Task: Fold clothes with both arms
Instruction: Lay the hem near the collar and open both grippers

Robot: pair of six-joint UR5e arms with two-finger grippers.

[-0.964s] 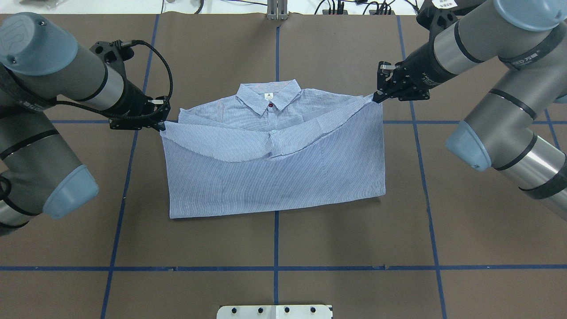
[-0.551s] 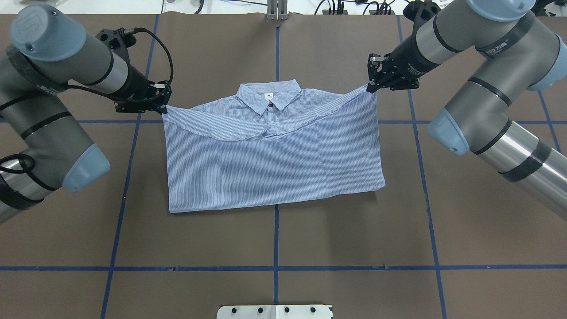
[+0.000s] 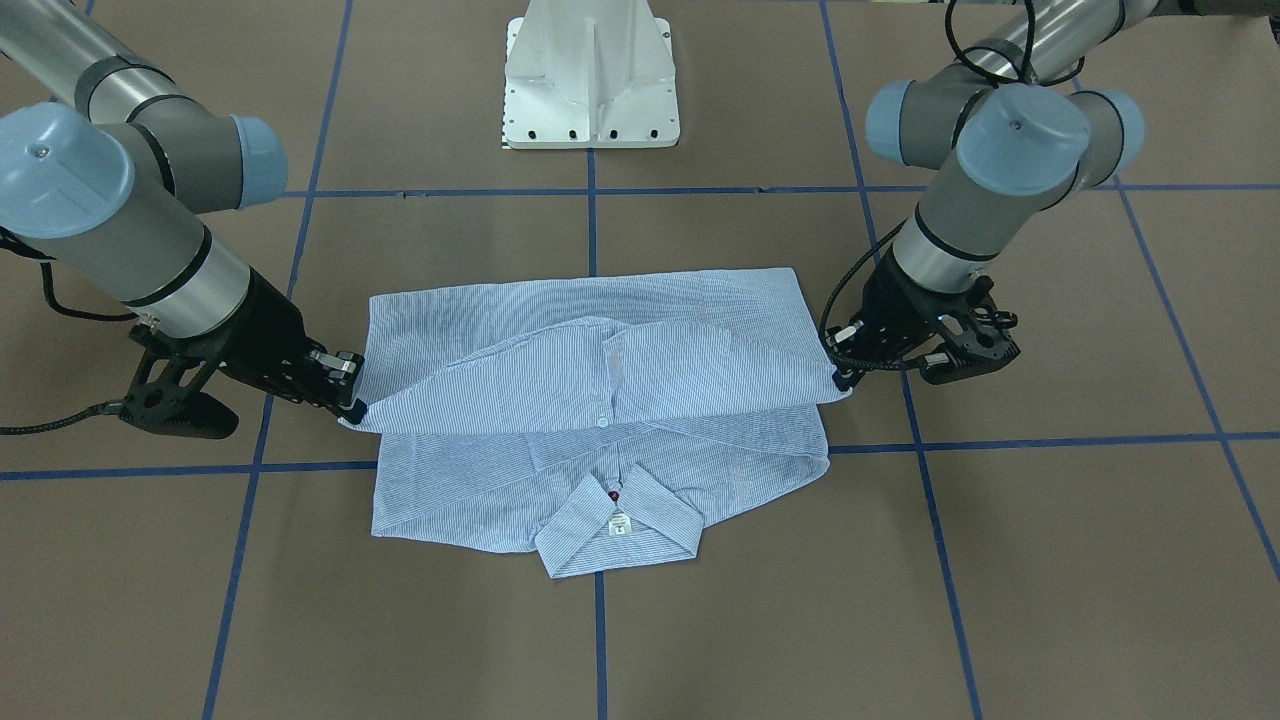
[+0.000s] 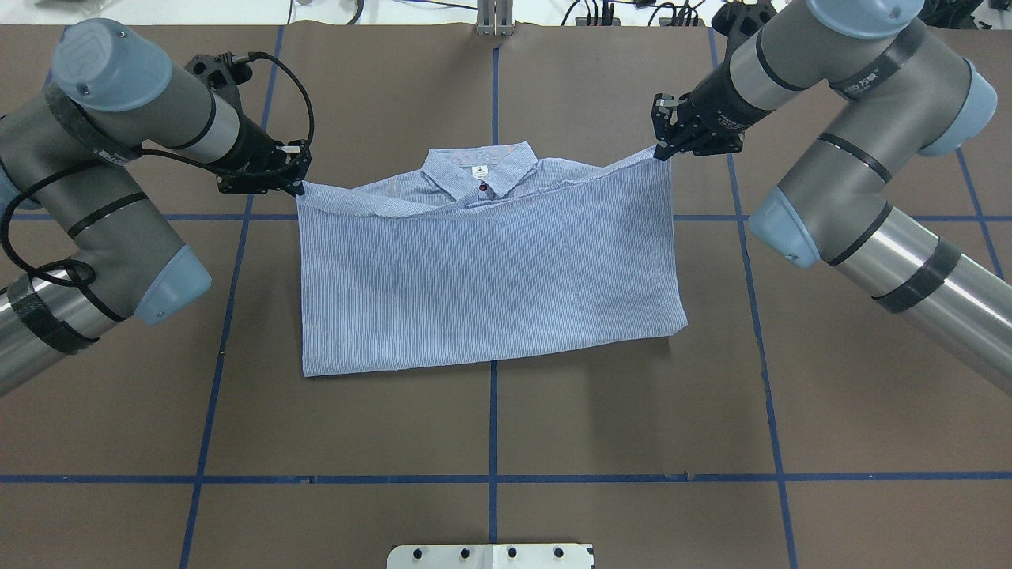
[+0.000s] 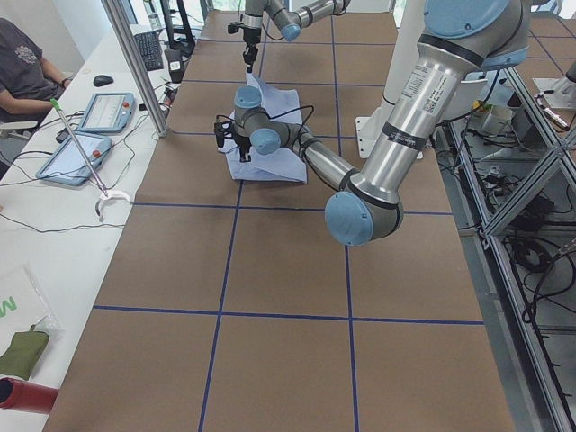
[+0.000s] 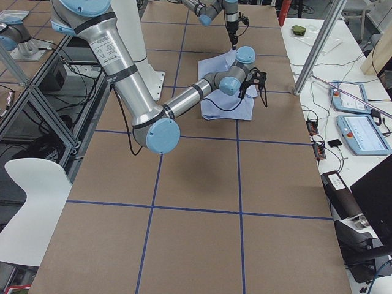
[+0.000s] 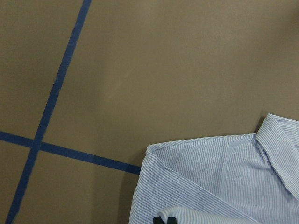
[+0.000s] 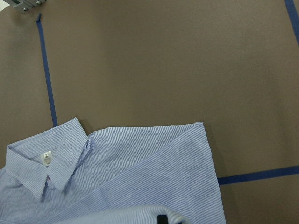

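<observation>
The light-blue striped shirt (image 4: 490,276) lies on the brown table, its bottom half doubled over toward the collar (image 4: 480,172). My left gripper (image 4: 299,186) is shut on the folded layer's left corner, and my right gripper (image 4: 658,154) is shut on its right corner. Both corners hang just above the shirt's shoulders. The front-facing view has the left gripper (image 3: 840,380) on the right, the right gripper (image 3: 352,410) on the left, and the raised flap (image 3: 600,370) sagging between them. Striped cloth (image 7: 219,182) and the collar show in the lower part of the wrist views, the label only in the right one.
Blue tape lines (image 4: 493,427) cross the brown table cover. The white pedestal base (image 3: 592,75) stands at the robot's side of the table. Cables and tablets (image 5: 85,135) lie on a side bench, where a person sits at the far left.
Both grippers have carried the folded layer's corners farther from the robot, toward the collar. The flap now covers most of the shirt's chest and its edge is pulled straighter.
</observation>
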